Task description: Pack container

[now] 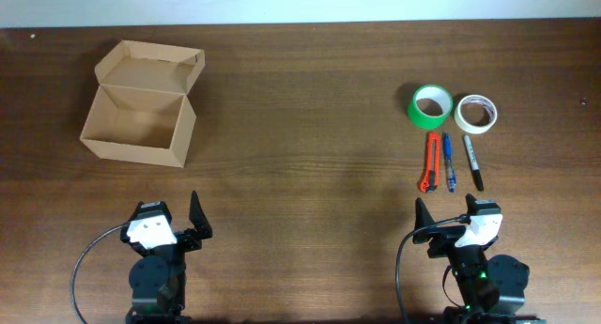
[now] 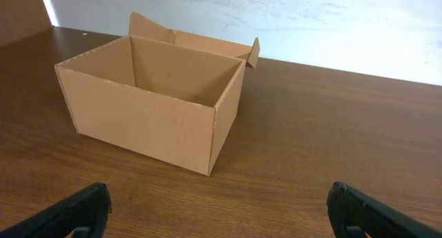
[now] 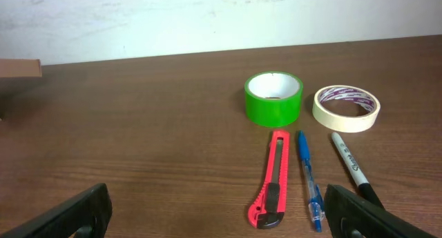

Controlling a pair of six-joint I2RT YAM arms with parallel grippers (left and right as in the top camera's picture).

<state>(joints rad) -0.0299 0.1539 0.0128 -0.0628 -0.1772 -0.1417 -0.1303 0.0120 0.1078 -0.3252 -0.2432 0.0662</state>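
container: the tan cardboard container (image 2: 138,117) sits on the far-left part of the surface (image 1: 300,99), straight ahead of the left arm. Its lid flap is folded back on the far side, top wide open, only bare cardboard showing inside.
left end effector: the left end effector (image 2: 219,212) is released, fingers spread wide and gripping nothing. It sits at the near edge, well apart from the container.
right end effector: the right end effector (image 3: 217,210) is the same deal, spread wide with nothing between the fingers, pointing at the stationery.
tape: a green tape roll (image 1: 431,105) and a cream tape roll (image 1: 476,113) lie flat, just beside each other, far right.
row below the tape: a red box cutter (image 1: 432,162), blue pen (image 1: 449,162) and black marker (image 1: 473,162) lie side by side, roughly parallel, left to right in that order.
gap: all the small stuff is well apart from the container, on the opposite side of the surface.
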